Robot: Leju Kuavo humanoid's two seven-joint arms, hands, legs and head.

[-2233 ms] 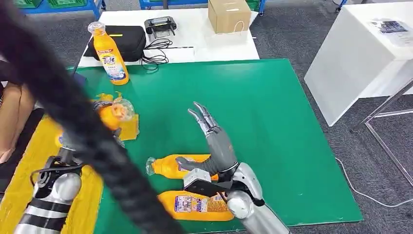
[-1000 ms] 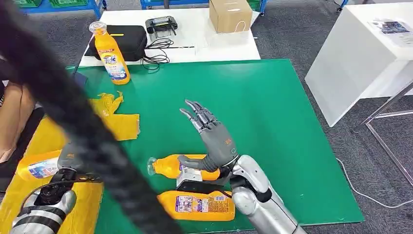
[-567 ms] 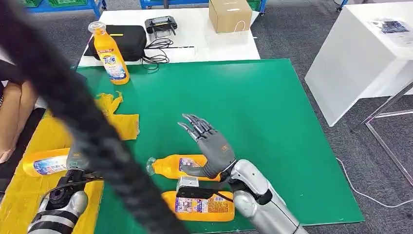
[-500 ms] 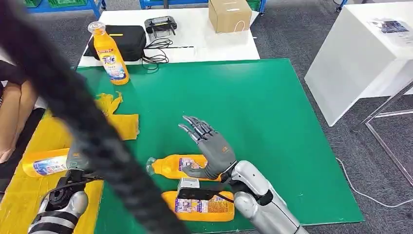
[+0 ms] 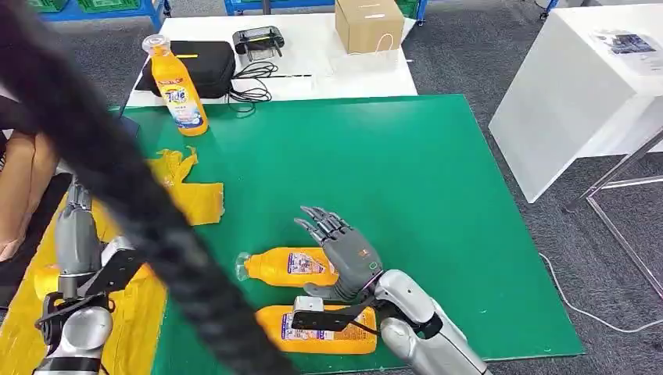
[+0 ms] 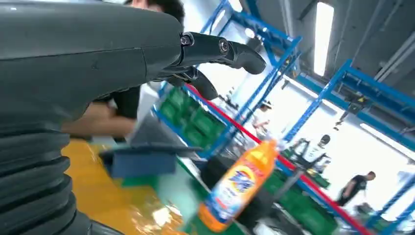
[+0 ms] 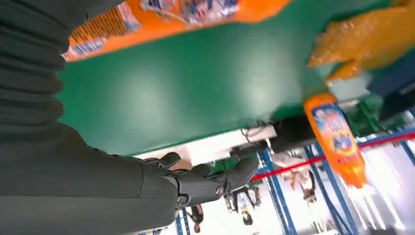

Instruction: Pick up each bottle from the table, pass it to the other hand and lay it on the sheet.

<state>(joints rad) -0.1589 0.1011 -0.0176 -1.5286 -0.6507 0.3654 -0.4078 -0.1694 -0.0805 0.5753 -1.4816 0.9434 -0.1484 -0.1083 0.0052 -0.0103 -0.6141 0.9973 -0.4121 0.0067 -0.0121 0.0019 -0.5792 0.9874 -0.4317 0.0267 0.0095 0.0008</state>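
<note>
Two orange bottles lie on the green mat: one (image 5: pixel 285 266) just left of my right hand (image 5: pixel 345 252), the other (image 5: pixel 317 330) nearer the front edge, under my right forearm. My right hand hovers open, fingers spread, holding nothing; the right wrist view shows its fingers (image 7: pixel 215 182) free and a lying bottle (image 7: pixel 195 12) beside it. A third bottle (image 5: pixel 177 84) stands upright at the mat's far left corner. My left hand (image 5: pixel 75 233) is raised and open over the yellow sheet (image 5: pixel 31 336). An orange bit of a bottle (image 5: pixel 43 279) shows on the sheet behind my left arm.
A thick black cable (image 5: pixel 133 211) crosses the head view's left half. A person's arm (image 5: pixel 16 187) is at the left edge. Beyond the mat, a white table (image 5: pixel 352 66) carries a black case (image 5: pixel 205 64), a controller and a cardboard box (image 5: pixel 367 23). A white cabinet (image 5: pixel 571 94) stands to the right.
My left hand has let go of the bottle on the yellow sheet and risen, fingers up. My right hand has come down, close beside the lying bottle.
</note>
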